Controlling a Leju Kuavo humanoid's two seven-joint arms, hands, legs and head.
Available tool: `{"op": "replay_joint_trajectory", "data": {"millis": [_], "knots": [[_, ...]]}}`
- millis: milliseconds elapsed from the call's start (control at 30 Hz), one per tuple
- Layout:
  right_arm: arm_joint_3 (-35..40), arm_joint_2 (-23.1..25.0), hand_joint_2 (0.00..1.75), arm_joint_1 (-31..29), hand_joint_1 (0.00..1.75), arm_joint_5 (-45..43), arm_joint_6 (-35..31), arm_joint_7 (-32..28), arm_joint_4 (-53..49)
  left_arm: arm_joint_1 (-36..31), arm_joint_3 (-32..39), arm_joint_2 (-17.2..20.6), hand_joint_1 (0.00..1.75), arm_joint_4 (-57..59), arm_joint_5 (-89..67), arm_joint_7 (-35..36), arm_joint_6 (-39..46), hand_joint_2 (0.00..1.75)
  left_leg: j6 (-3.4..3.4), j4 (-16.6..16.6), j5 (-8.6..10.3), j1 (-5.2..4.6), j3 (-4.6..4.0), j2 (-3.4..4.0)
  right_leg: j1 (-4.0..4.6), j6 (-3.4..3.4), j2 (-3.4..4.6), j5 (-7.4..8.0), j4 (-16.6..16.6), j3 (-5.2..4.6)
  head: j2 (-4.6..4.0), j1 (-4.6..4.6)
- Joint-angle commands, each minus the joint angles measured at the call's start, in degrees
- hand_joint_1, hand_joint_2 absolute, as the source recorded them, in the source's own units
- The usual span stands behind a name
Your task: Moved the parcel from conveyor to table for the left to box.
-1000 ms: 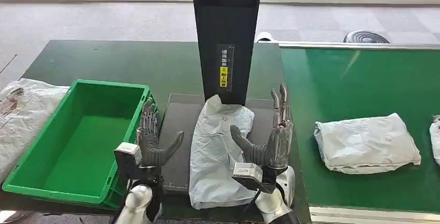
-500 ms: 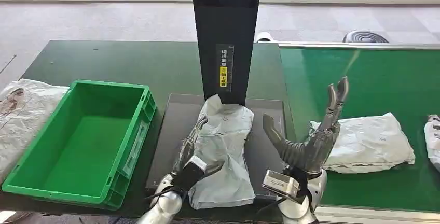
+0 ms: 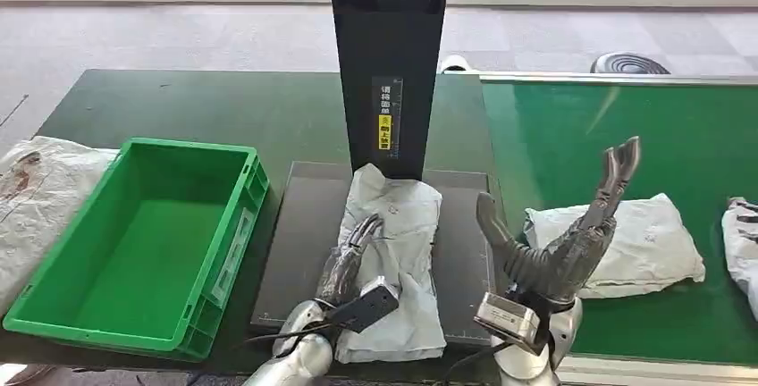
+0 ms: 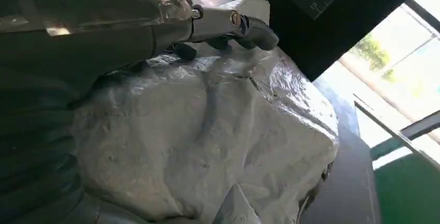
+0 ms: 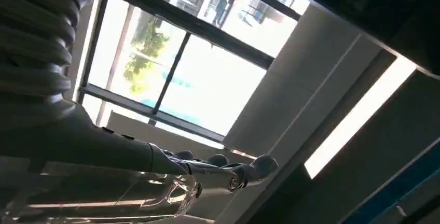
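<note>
Parcel (image 3: 393, 252) already off conveyor (image 3: 661, 127) and lying on table's dark mat (image 3: 299, 252), left hand (image 3: 350, 256) resting flat on it without a clear grip, right hand (image 3: 572, 239) spread wide and empty above conveyor edge, green bin (image 3: 134, 243) unfilled, boxing left

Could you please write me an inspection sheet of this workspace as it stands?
Surface: dark green table with a black mat; green conveyor on the right.
Job's things: white parcel lies on the mat; green box is empty.
Clutter: a bag at the table's left edge; two more parcels on the conveyor.
Hands: left hand rests on the parcel; right hand is raised, fingers apart, holding nothing.
Cables: thin dark cable by the left wrist.
Surroundings: black post with a yellow label, grey floor, windows.
</note>
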Motion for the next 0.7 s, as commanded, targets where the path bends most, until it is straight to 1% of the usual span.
{"op": "replay_joint_trajectory", "data": {"millis": [33, 67, 167, 200, 367, 667, 700], "knots": [[-2.91, 3.54, 1.75, 1.55, 0.0, -0.45, 0.04, -0.11, -1.74, -7.25, -9.59, -2.63, 1.75, 11.69, -20.04, 21.77, 6.25, 1.75, 0.04, 0.01, 0.05, -0.01, -0.05, -0.24, 0.0, 0.0, -0.27, -0.03, -0.01, 0.05, 0.0, 0.02], [-2.88, 3.54, 1.75, 1.59, 0.0, -0.44, 0.04, -0.11, -1.78, -7.22, -9.29, -2.63, 1.75, 11.55, -20.02, 22.0, 6.44, 1.75, 0.05, -0.03, 0.07, 0.0, -0.04, -0.29, 0.01, 0.0, -0.34, -0.02, -0.05, 0.1, 0.0, 0.02], [-3.09, 3.54, 1.75, 1.81, 0.0, -0.44, 0.04, -0.11, -2.08, -7.26, -8.6, -2.46, 1.75, 11.35, -20.41, 22.02, 6.38, 1.75, 0.04, -0.06, 0.06, 0.01, -0.02, -0.12, 0.01, 0.0, -0.18, 0.04, -0.08, 0.09, 0.0, 0.02], [-3.36, 3.54, 1.75, 1.97, 0.0, -0.34, 0.04, -0.11, -2.36, -7.36, -8.37, -2.44, 1.75, 11.64, -22.43, 23.57, 6.45, 1.75, 0.05, -0.13, 0.09, 0.0, 0.03, -0.15, 0.01, -0.01, -0.22, 0.05, -0.14, 0.14, 0.0, 0.02], [-3.75, 3.54, 1.75, 2.86, 0.0, -0.24, 0.04, -0.11, -3.49, -7.13, -6.26, -2.63, 1.75, 10.99, -27.13, 26.09, 6.39, 1.75, 0.03, -0.08, 0.05, 0.01, 0.07, -0.13, 0.02, -0.01, -0.19, 0.02, -0.09, 0.17, 0.0, 0.02], [-3.11, 3.54, 1.75, 3.41, 0.0, -0.03, 0.04, -0.11, -4.69, -6.09, -3.79, -2.47, 1.75, 9.35, -30.36, 27.37, 7.01, 1.75, 0.03, -0.1, 0.03, 0.01, 0.1, -0.07, 0.03, -0.02, -0.1, 0.03, -0.1, 0.17, 0.0, 0.02], [-3.32, 3.54, 1.75, 3.54, 0.0, -0.07, 0.04, -0.11, -4.93, -4.86, -2.02, -1.69, 1.75, 5.15, -33.54, 29.06, 11.09, 1.75, 0.02, -0.05, 0.01, 0.01, 0.06, -0.05, 0.02, -0.02, -0.07, 0.03, -0.04, 0.12, 0.0, 0.02]]}}
